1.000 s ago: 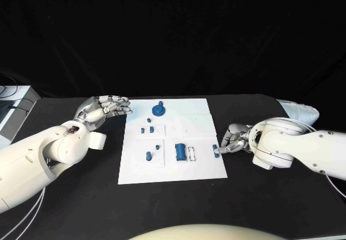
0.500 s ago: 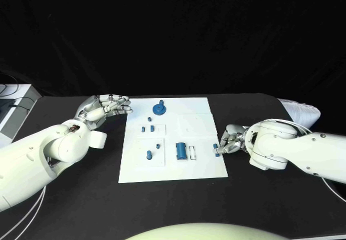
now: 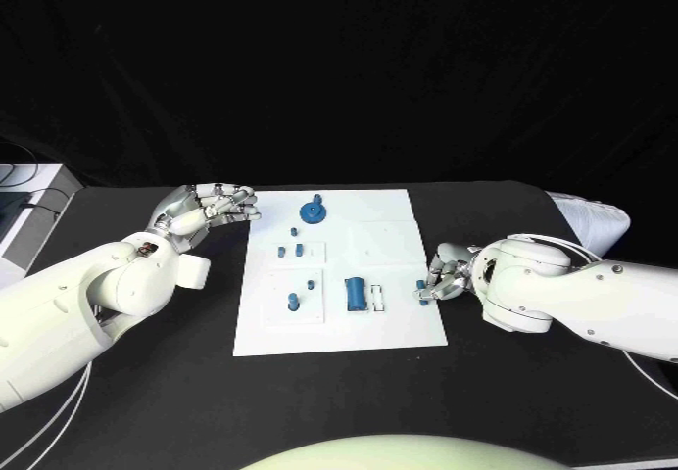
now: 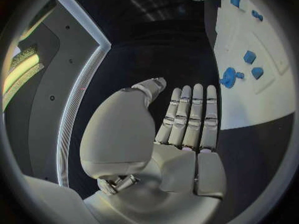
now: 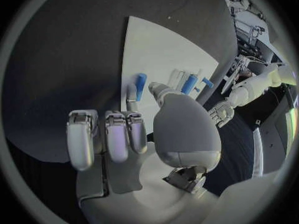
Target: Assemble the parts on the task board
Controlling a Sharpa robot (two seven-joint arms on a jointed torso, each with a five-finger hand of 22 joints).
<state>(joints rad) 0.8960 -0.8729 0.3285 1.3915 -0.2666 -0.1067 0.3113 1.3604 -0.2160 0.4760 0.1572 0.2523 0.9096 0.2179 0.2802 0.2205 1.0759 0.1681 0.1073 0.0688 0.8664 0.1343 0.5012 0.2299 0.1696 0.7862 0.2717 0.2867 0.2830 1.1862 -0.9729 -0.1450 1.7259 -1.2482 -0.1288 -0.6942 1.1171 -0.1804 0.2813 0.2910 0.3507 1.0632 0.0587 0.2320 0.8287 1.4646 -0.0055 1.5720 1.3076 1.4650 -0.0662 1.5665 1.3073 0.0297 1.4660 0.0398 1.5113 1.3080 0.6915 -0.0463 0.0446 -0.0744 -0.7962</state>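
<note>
Since 1 second ago our right hand has crept a little farther in along the task board's right edge, while our left hand has stayed where it was, off the board's far left corner.

We see the right hand at the board's right edge, its fingertips down around a small blue peg that lies at that edge. In the right wrist view one fingertip sits just beside this peg, but we cannot tell whether the hand grasps it or only touches it.

Our left hand hangs above the black table just off the board, released and holding nothing; in the left wrist view its fingers lie straight and side by side.

On the board we see a round blue part near the far edge, several small blue pieces toward the left side, and a larger blue block near the middle with a small white piece just beside it.
</note>
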